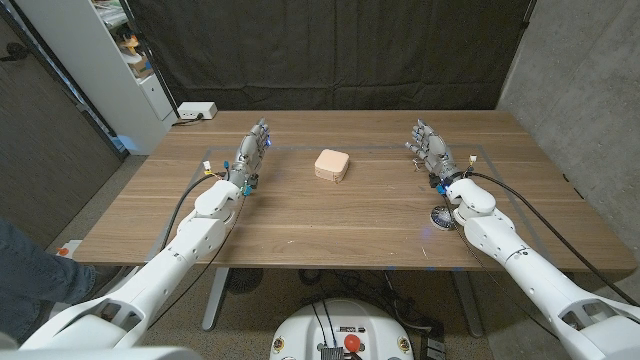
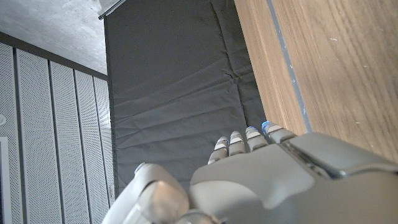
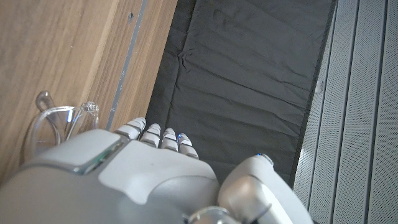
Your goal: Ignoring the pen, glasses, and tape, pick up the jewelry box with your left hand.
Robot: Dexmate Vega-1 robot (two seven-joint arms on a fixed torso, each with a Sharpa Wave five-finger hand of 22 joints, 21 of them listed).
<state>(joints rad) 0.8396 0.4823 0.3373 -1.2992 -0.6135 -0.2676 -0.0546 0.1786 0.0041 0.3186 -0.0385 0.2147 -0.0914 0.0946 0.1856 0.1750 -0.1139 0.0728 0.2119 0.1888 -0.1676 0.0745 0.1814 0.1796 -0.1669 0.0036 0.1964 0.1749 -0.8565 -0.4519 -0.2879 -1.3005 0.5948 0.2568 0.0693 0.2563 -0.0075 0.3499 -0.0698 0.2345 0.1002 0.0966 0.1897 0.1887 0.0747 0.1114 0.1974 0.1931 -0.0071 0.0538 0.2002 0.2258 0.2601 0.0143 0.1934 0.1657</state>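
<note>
My left hand (image 1: 252, 152) is empty, fingers apart, well apart from the jewelry box (image 1: 331, 165); a careless reach could knock it away.

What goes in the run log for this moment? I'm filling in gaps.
left hand: open, off box | right hand: open, beside glasses | jewelry box: on table, untouched | pick: not started
</note>
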